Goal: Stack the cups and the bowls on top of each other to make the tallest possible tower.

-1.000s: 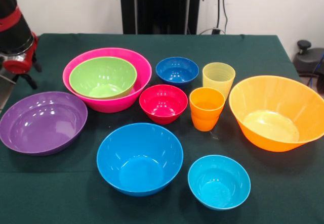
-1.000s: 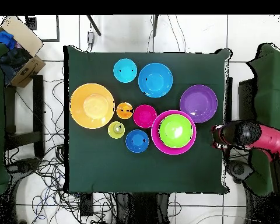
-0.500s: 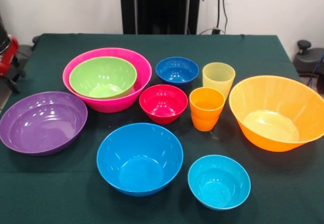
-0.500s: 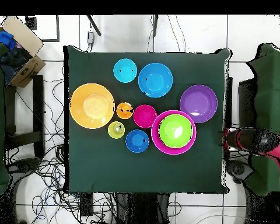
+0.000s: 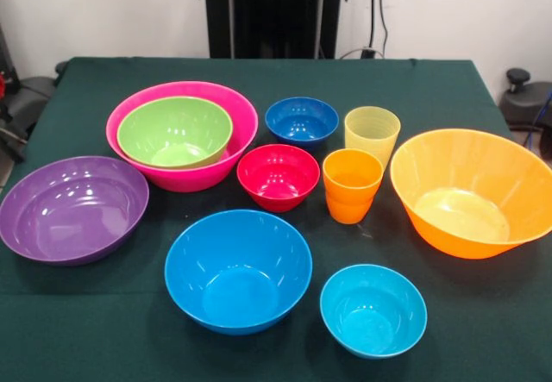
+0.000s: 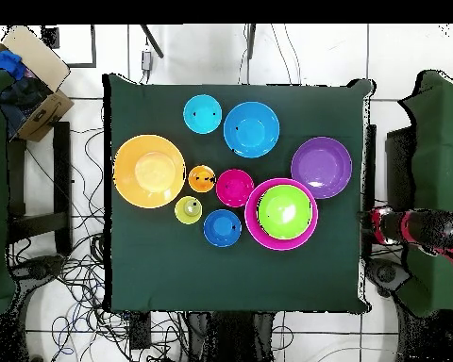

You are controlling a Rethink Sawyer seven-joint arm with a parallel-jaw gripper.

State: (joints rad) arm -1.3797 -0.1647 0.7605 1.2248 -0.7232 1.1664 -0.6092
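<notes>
The arm [image 6: 421,229] has drawn back off the table since the earlier pictures, and in the overhead view it now sits just past the table's 3 o'clock edge, clear of the green cloth [image 6: 145,273]. Its gripper is spread wide, though the fingers are blurry here.

Working outward from the arm in that overhead view, your nearest pieces are the purple bowl [image 6: 322,167], at about 10 o'clock from it, and the tower [image 6: 281,213], the pink bowl [image 6: 256,223] with the green bowl [image 6: 285,208] nested inside, at 9 o'clock. So the next likely lift lies just beside its destination, and the carry from purple bowl to tower should be short.

Further along toward 9 o'clock come the red bowl [image 6: 235,188], dark blue bowl [image 6: 223,227] and sky blue bowl [image 6: 251,129]. Beyond those stand the orange cup [image 6: 202,178], yellow cup [image 6: 188,209] and cyan bowl [image 6: 203,114]. The big orange bowl [image 6: 149,171] lies farthest.
</notes>
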